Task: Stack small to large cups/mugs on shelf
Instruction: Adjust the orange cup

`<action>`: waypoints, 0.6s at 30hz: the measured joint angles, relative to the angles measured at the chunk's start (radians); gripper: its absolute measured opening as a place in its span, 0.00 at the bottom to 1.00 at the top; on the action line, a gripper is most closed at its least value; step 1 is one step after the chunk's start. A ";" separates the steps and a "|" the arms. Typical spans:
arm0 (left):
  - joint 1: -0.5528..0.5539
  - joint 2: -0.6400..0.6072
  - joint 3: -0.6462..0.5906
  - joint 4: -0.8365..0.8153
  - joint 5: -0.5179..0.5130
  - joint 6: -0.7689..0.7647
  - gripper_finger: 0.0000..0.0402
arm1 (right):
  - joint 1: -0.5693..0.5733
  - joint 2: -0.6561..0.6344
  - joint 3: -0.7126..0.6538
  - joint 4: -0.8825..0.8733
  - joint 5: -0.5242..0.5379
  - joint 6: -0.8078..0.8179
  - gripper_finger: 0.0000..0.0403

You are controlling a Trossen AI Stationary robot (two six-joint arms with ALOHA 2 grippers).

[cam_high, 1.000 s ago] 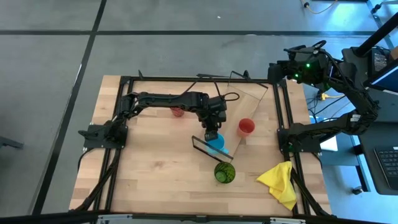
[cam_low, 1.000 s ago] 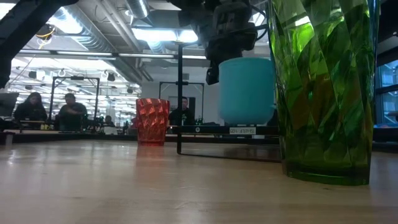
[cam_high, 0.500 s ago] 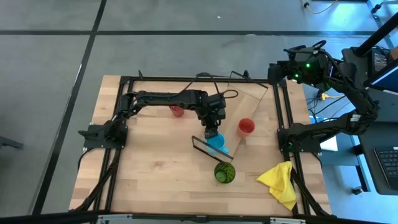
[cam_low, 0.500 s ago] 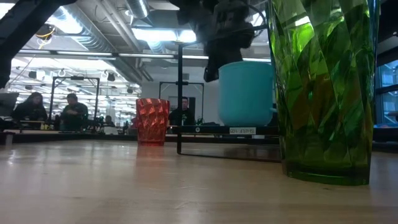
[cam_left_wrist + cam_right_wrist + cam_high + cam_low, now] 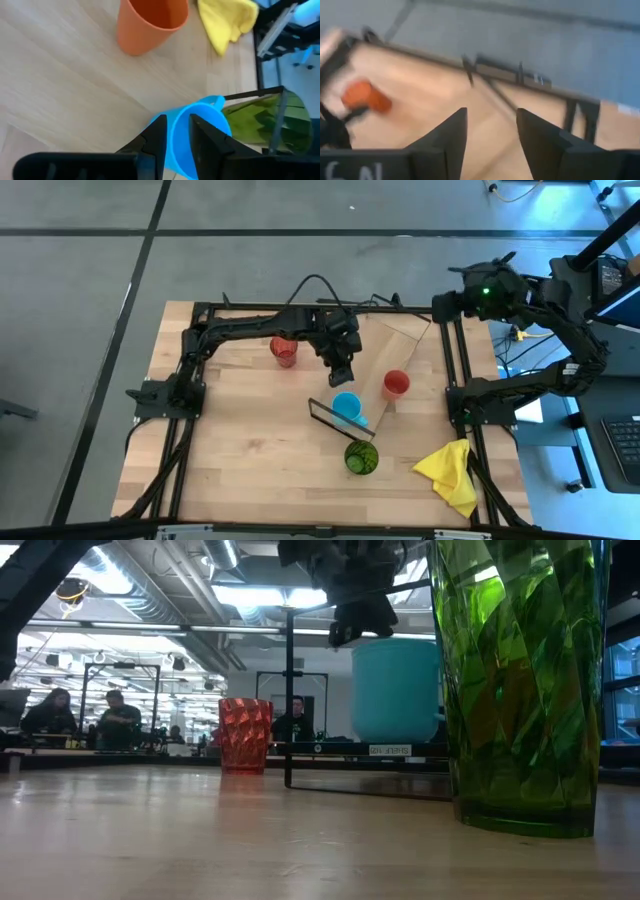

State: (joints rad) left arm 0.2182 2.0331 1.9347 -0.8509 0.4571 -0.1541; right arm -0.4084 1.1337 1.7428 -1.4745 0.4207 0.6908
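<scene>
A light-blue mug (image 5: 347, 406) stands upright on the near end of the light-wood shelf (image 5: 402, 345); it also shows in the low view (image 5: 395, 690) and the left wrist view (image 5: 200, 120). My left gripper (image 5: 342, 369) hangs above and just beyond the mug, slightly open and empty (image 5: 177, 131). A red translucent tumbler (image 5: 284, 352) stands on the table to its left. An orange cup (image 5: 396, 384) stands at the shelf's right edge. A green tumbler (image 5: 361, 457) stands on the table in front of the shelf. My right gripper (image 5: 447, 298) is moving, part open, over the table's far right corner.
A yellow cloth (image 5: 447, 470) lies at the table's near right corner. The shelf's black wire frame (image 5: 289, 700) rises at its near end. A black frame borders the table. People sit in the room behind the table (image 5: 115, 720).
My left gripper has let go of the light-blue mug, risen and drawn back toward the table's far edge. The mug stays upright on the shelf where it was.
</scene>
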 joint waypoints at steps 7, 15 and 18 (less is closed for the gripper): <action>0.013 -0.004 0.000 0.044 0.221 0.004 0.18 | 0.000 -0.004 0.000 -0.096 -0.161 0.058 0.09; 0.018 -0.065 -0.001 0.124 0.128 -0.052 0.17 | 0.000 -0.040 -0.162 -0.095 -0.329 0.067 0.01; 0.023 -0.115 -0.001 0.108 -0.015 -0.052 0.17 | 0.000 -0.077 -0.342 -0.059 -0.423 0.091 0.01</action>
State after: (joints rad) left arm 0.2416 1.9183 1.9339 -0.7425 0.4424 -0.2066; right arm -0.4084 1.0565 1.4007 -1.5338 -0.0025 0.7815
